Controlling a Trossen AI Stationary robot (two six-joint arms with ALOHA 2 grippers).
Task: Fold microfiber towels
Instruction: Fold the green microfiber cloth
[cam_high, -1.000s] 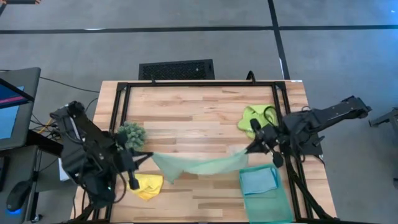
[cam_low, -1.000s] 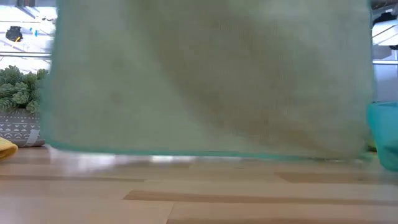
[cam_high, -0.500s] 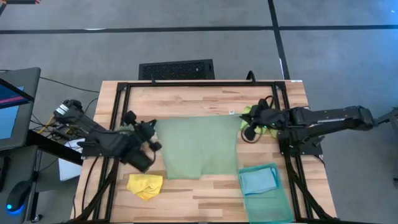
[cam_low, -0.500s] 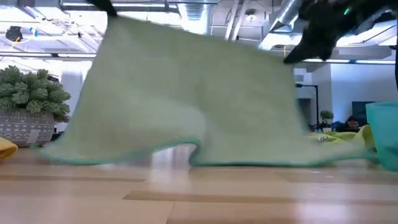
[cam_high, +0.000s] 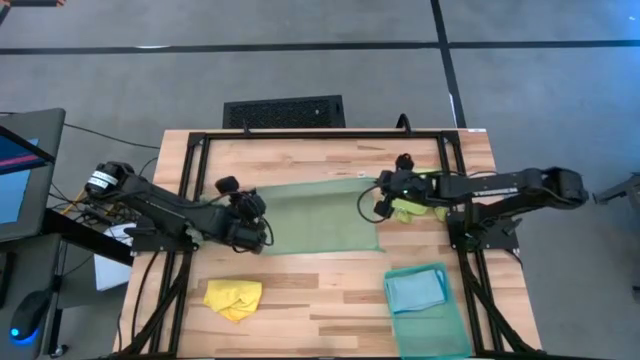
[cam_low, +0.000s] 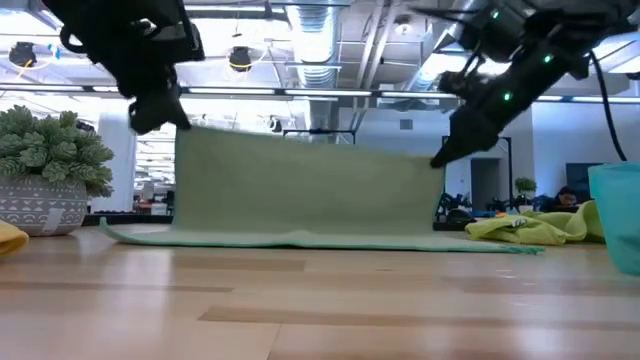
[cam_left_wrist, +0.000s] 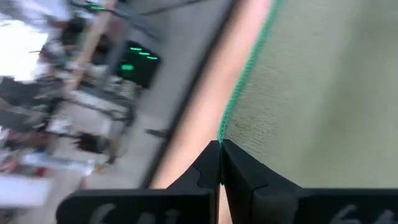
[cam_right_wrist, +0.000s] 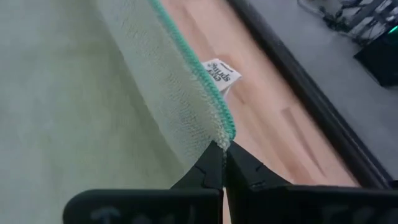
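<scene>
1. Here, the pale sage green microfiber towel with a darker green stitched hem (cam_high: 315, 215) is stretched across the middle of the light wooden slat table (cam_high: 330, 300), between the two arms.
2. The left gripper (cam_high: 258, 222) has its fingers clenched on the towel's left corner; in the left wrist view its dark fingers (cam_left_wrist: 239, 177) meet tightly on the green hem.
3. The right gripper (cam_high: 381, 190) is pinched shut on the towel's right corner, with the fingertips (cam_right_wrist: 211, 163) closed on the stitched edge and a small white label (cam_right_wrist: 221, 72) showing just past it.
4. In the low view both held corners are raised off the table, so the cloth hangs as an upright sheet while its lower part lies flat on the wood.
5. The lime green cloth (cam_high: 412, 205) lies crumpled under the right arm, just beside the sage towel's right edge.
6. The yellow cloth (cam_high: 234, 297) sits bunched near the front left of the table, well apart from the sage towel.
7. The light blue cloth (cam_high: 417, 288) rests folded inside the teal rectangular plastic tray (cam_high: 445, 330) at the front right.
8. A dark-green fuzzy potted clump (cam_low: 55, 150) stands at the left in the low view.
</scene>
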